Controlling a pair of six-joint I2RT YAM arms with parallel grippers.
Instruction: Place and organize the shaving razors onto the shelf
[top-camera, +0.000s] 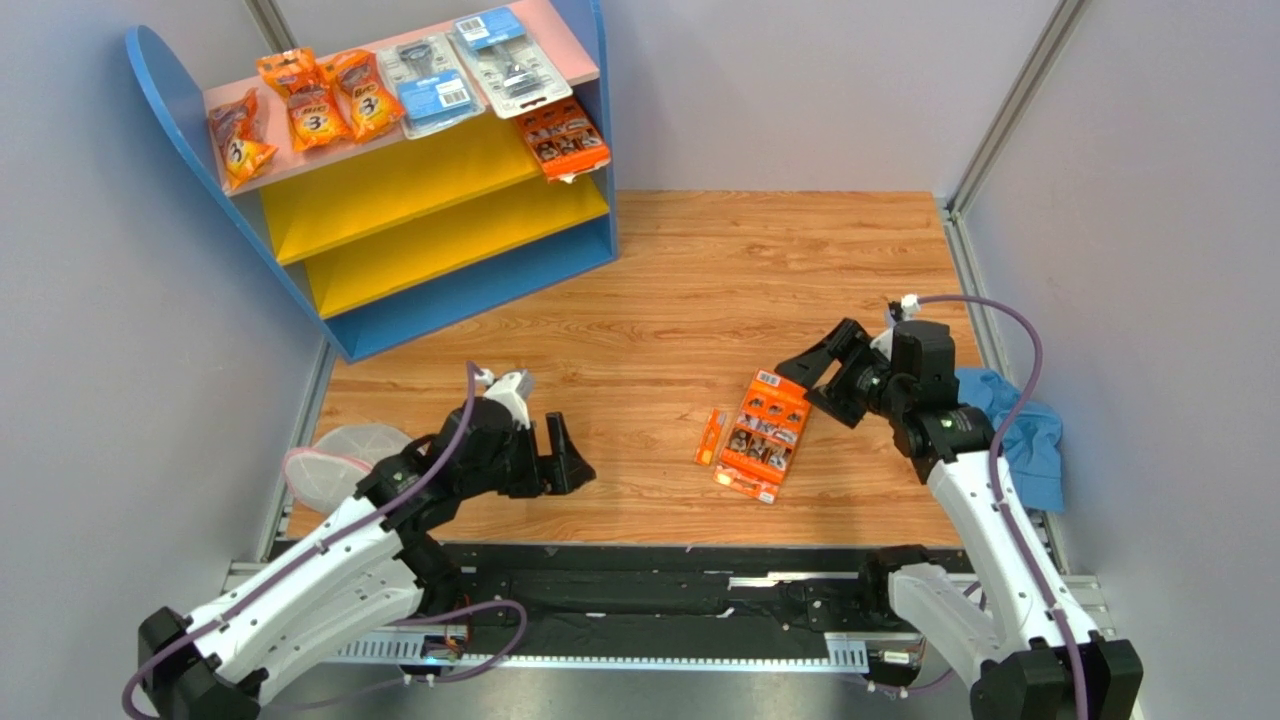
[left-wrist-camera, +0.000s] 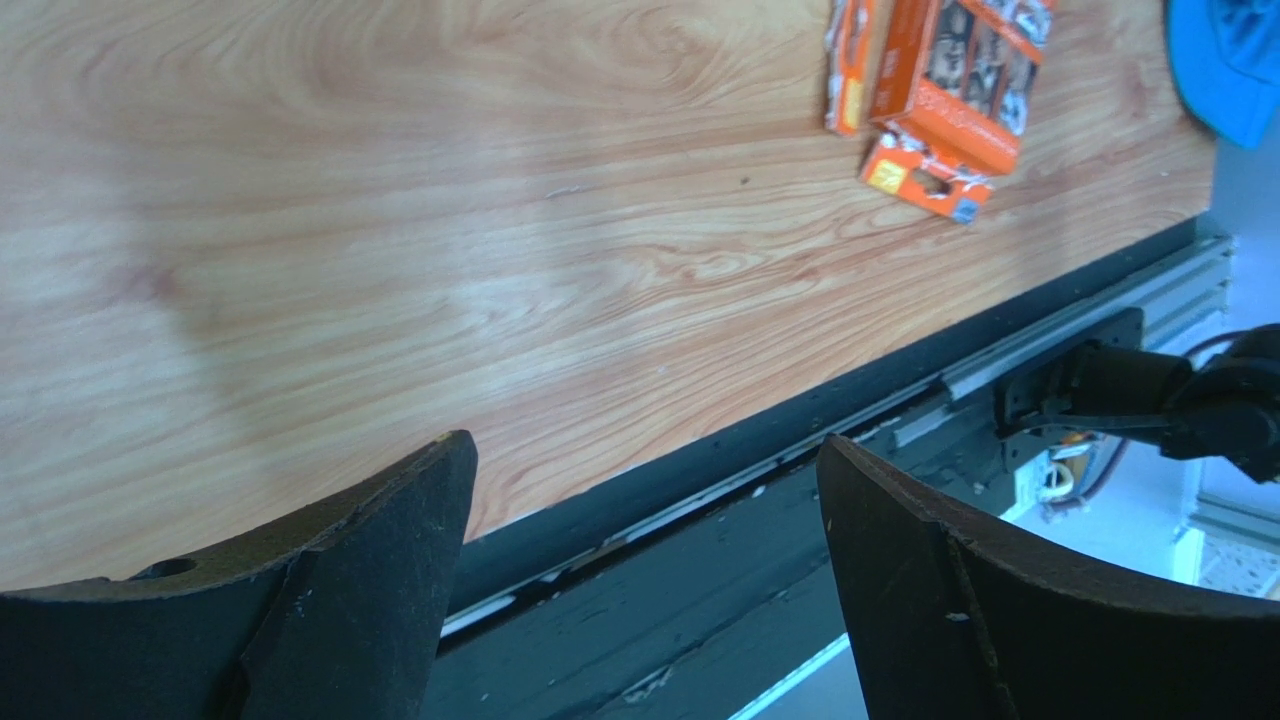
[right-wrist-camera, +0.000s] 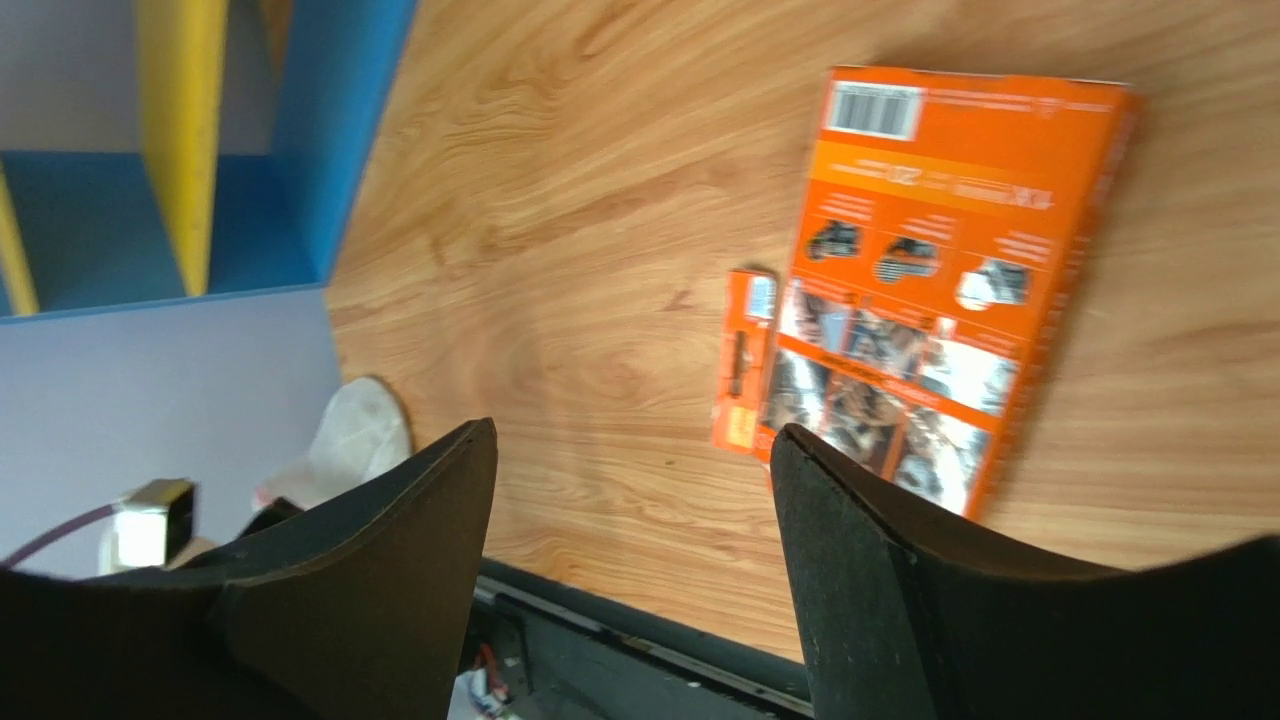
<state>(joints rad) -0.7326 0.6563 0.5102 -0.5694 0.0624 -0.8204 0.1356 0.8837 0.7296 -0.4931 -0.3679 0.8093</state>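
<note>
Two razor packs lie flat on the table (top-camera: 721, 285), right of its middle: a wide orange box (top-camera: 763, 429) showing small photos, and a narrow orange pack (top-camera: 711, 437) just beside the box's left edge; the right gripper (top-camera: 801, 393) hovers near the box's far end with its jaws spread wide and nothing between them; the left gripper (top-camera: 549, 465) rests well apart to the left, also parted and empty; a blue cloth (top-camera: 1029, 435) lies by the right arm; the shelf (top-camera: 436, 195) stands at the back left, its pink top board carrying three orange bags (top-camera: 308, 102) and two blister packs (top-camera: 428, 78), with another orange box (top-camera: 565, 140) at the right end of the upper yellow board

The step in hand looks like the right arm's pick of the wide box; since it lies flat, the fingers should probably straddle its narrow width and close on the edges, keeping clear of the narrow pack so only one item lifts; a spot beside the matching box would keep the shelf tidy

Only the overhead view shows what the shelf holds; the right wrist view shows the box's barcode and picture panels most clearly; the left wrist view shows a small orange piece at the box's near end, and whether it is a separate pack cannot be told
</note>
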